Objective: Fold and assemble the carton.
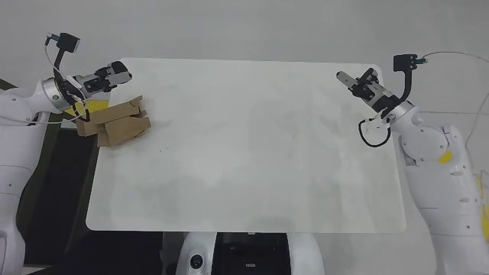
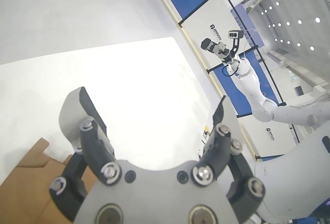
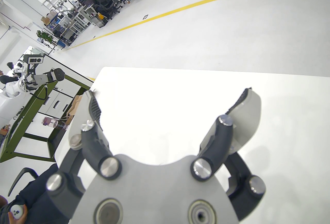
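The brown carton point(image 1: 114, 122) lies at the desk's point(image 1: 252, 160) left edge near the far corner, partly overhanging. It is probably light, stiff across its panels and bendy at the creases, so a free flap edge seems the best hold. Just beyond it the left claw point(image 1: 122, 68) hangs open and empty. The right claw point(image 1: 343, 77) is open over the far right corner.

Carton point(image 2: 25, 183) partly hidden behind left end effector point(image 2: 152, 95), edge-cropped.
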